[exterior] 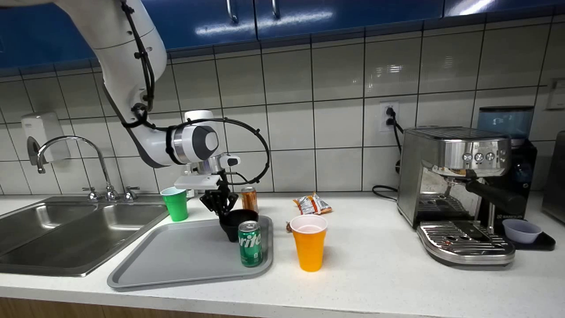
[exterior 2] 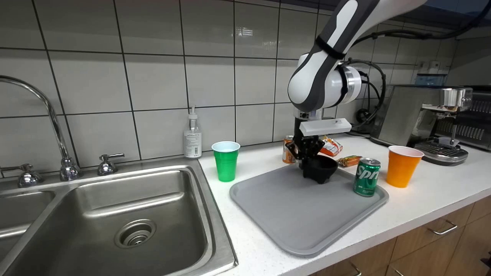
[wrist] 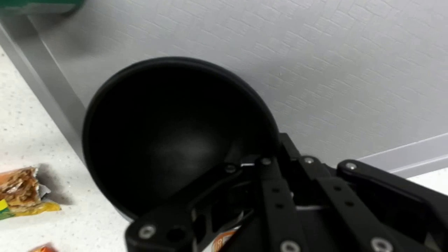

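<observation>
Plainly, the pincer point(wrist: 275, 152) pinches a black bowl point(wrist: 175, 129); the tray point(exterior: 185, 251) carries a Sprite can point(exterior: 250, 244).

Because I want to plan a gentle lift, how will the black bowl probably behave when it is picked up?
The black bowl is probably stiff, as its rim shows an even curve. It may tilt, since the gripper pinches only one side of that rim. It is likely fairly light, because nothing shows in its dark inside.
</observation>
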Robot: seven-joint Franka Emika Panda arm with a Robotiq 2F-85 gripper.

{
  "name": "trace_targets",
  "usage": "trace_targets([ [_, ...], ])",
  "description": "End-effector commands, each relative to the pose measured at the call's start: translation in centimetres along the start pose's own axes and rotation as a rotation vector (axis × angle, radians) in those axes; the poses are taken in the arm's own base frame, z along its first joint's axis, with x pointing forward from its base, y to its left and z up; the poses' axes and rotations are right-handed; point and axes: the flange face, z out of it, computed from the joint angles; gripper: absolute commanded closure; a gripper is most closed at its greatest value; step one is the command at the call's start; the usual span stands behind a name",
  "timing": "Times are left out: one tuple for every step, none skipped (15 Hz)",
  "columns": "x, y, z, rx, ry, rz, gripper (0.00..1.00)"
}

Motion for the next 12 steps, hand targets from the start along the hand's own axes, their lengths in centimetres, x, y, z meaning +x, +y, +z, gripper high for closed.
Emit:
trace_targets([
  [-0.1,-0.4,-1.8,-0.008,0.013,-0.023,0.98],
  [-0.1,-0.6,-2.1,-0.008,0.017,-0.025,0.98],
  [-0.2,-0.8,-2.3,-0.008,0.02,-0.027,0.98],
  [-0.3,-1.1,-2.6,-0.008,0.024,-0.032,0.98],
  [-0.4,-1.3,-2.8,-0.008,0.027,-0.036,0.98],
  [-0.5,-1.6,-3.1,-0.007,0.03,-0.041,0.98],
  [-0.6,-2.0,-3.3,-0.007,0.033,-0.047,0.98],
  [-0.7,-2.4,-3.5,-0.008,0.037,-0.054,0.98],
  [-0.8,-2.7,-3.7,-0.01,0.04,-0.061,0.98],
  [-0.9,-3.1,-4.0,-0.012,0.044,-0.071,0.98],
  [-0.9,-3.6,-4.2,-0.016,0.047,-0.082,0.98],
  [-1.0,-4.1,-4.5,-0.019,0.052,-0.097,0.98],
])
